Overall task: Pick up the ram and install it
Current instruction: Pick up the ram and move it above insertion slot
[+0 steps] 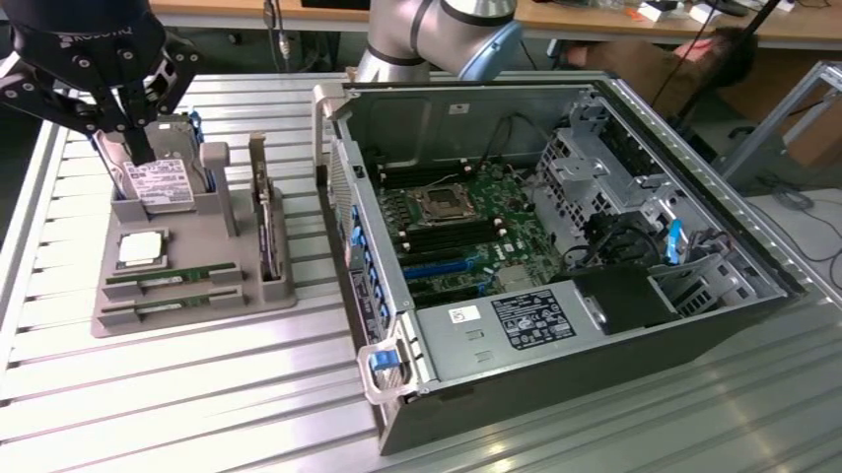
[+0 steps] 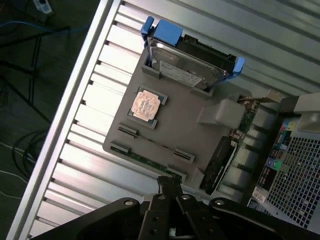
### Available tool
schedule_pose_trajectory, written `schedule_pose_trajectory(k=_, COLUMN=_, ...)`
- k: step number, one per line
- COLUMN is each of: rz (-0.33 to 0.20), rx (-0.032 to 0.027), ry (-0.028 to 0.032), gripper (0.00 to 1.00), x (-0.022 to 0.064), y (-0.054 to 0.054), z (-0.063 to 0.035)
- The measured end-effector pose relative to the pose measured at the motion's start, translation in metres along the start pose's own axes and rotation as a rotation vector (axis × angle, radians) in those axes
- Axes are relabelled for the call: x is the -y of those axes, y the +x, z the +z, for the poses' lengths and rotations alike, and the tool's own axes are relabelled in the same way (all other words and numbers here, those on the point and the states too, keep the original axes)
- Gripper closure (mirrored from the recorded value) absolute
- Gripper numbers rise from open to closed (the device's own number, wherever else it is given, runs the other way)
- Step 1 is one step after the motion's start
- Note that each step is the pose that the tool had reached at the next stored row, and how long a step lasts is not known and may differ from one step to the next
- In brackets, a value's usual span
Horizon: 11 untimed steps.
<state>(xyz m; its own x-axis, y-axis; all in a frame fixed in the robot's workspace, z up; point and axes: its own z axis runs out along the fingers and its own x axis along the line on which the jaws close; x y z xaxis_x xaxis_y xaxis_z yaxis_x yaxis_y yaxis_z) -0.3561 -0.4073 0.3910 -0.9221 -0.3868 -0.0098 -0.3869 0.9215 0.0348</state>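
Ram seated on edge in a grey plastic holder tray (image 1: 211, 246), as two long, thin green circuit-board sticks, parallel and just beside each other. Outer ram stick (image 1: 169, 305) along the tray's edge nearest the exterior camera. Inner ram stick (image 1: 172, 277) one slot further in, between the outer ram stick and a square silver processor chip (image 1: 142, 248) lying flat. Neither stick gripped or touched.

Beyond the chip, toward the tray's far edge: boxy silver hard drive with blue rails (image 1: 165, 187), propped upright in its stand. Along the tray's edge toward the exterior view's right: dark expansion card (image 1: 267, 227), standing on edge in a narrow slot.

Black multi-link gripper (image 1: 134, 153) hanging over the tray's ram-side end, in front of the hard drive in the exterior view, pressed shut and pinching nothing. In the wrist view, pointing at the tray's ram-side edge, near one end of the outer ram stick; height above it not clear.

Tray resting on a silver slatted aluminium counter (image 1: 197, 404), toward its edge at the exterior view's left. Just beside the tray, toward the exterior view's right: open dark computer case (image 1: 448, 108) lying on its side, green motherboard (image 1: 480, 212) exposed inside. Silver robot arm with a blue joint cap (image 1: 435, 30) beyond the case's far wall.
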Motion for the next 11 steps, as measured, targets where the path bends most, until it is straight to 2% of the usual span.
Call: schedule_pose_trajectory(k=11, rz=-0.082, rx=-0.003, ry=-0.0002, gripper=0.9, x=0.0, y=0.0, z=0.0)
